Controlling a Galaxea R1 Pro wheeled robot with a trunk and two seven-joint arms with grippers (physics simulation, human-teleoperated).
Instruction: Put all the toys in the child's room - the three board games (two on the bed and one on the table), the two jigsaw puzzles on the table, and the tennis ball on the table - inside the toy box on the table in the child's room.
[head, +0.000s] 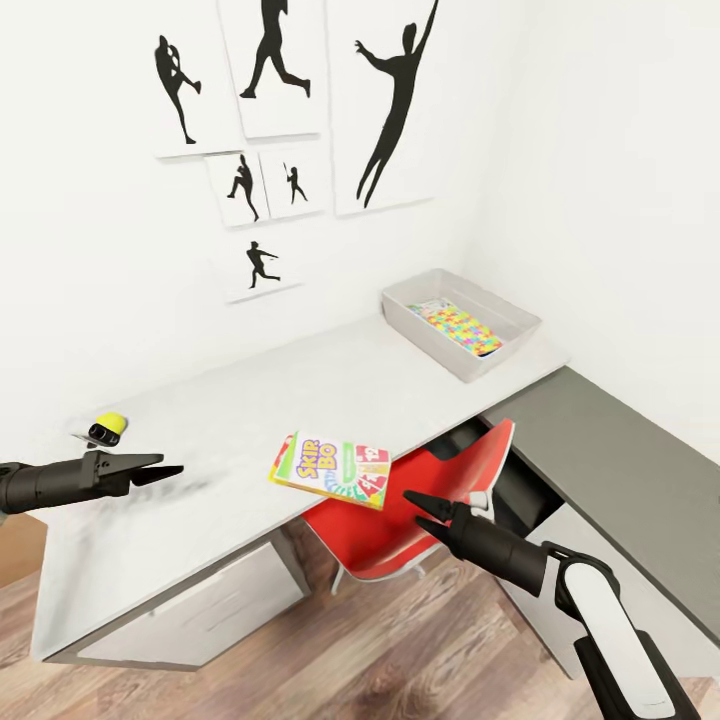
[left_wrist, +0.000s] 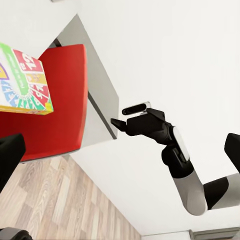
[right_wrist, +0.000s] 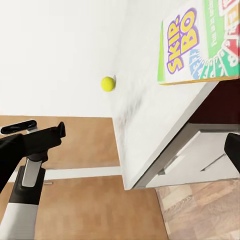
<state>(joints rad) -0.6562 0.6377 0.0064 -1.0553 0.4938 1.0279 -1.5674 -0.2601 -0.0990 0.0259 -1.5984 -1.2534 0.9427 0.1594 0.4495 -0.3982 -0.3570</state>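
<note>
The game box (head: 332, 470) lies at the front edge of the table (head: 200, 440), sticking out over the red chair (head: 400, 530). The right gripper (head: 420, 508) waits just beside it, a little open, holding nothing. The left gripper (head: 160, 470) looks open and empty, near the ball (head: 110, 425). Grab the box by its hanging edge, then lift it. There is plenty of bare table on the way to the toy box (head: 450, 350).

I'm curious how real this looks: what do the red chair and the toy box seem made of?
The red chair looks like smooth moulded plastic, with an even colour and a slight sheen. The toy box seems to be matte pale grey plastic with thin plain walls, though it's a render, so this is uncertain.
</note>
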